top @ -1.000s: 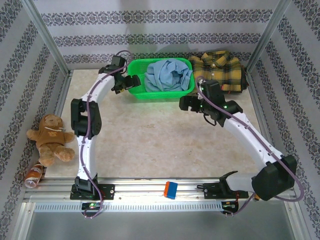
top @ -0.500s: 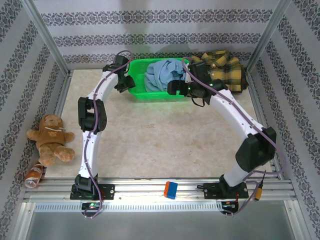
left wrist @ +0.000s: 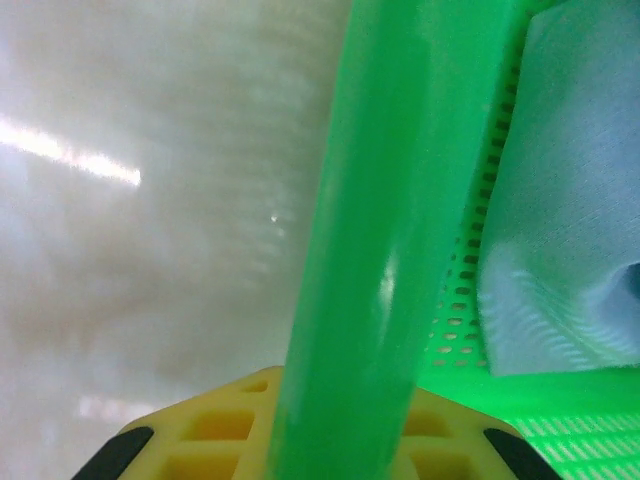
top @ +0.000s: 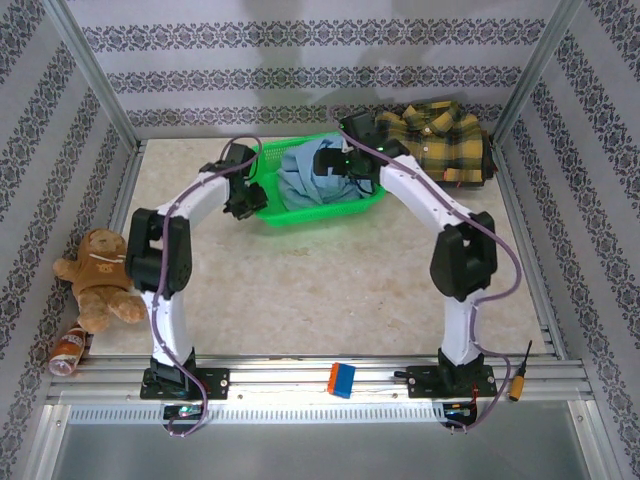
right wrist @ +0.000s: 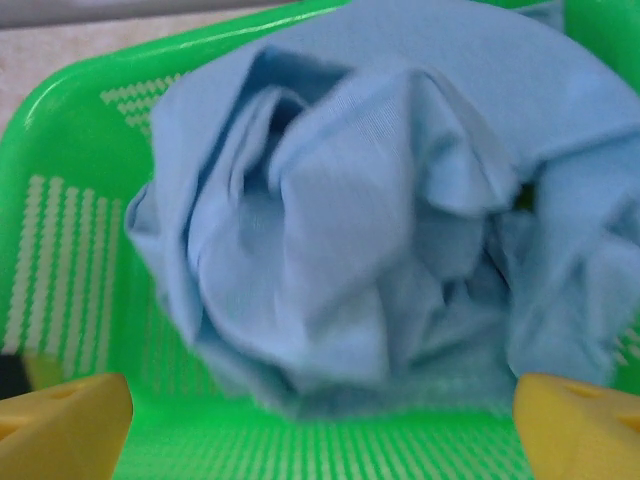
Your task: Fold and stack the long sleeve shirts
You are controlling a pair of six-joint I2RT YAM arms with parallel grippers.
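patterned wallpaper [top: 300, 60] lines the walls around a pale marbled table [top: 330, 290]. toward the far side sits a green mesh basket [top: 322, 213]. the light blue shirt [top: 300, 175] lies crumpled inside it, bunched in loose folds that rise to the rim. the plaid flannel shirt [top: 440, 140], yellow and dark, lies folded in the far right corner of the table, just beside the basket's right end and outside it. the left gripper [top: 248, 197] is at the basket's left rim. in the left wrist view the thick green rim runs up between its yellow fingers [left wrist: 205, 430], which sit narrow and clamp the rim. the right gripper [top: 328, 160] hangs over the basket above the blue cloth. its yellow fingers [right wrist: 60, 420] are spread wide at the two lower corners of the right wrist view and hold nothing; whether they touch the cloth i cannot tell. a brown teddy bear [top: 100, 275] sits beyond the table's left edge, well apart from both shirts.
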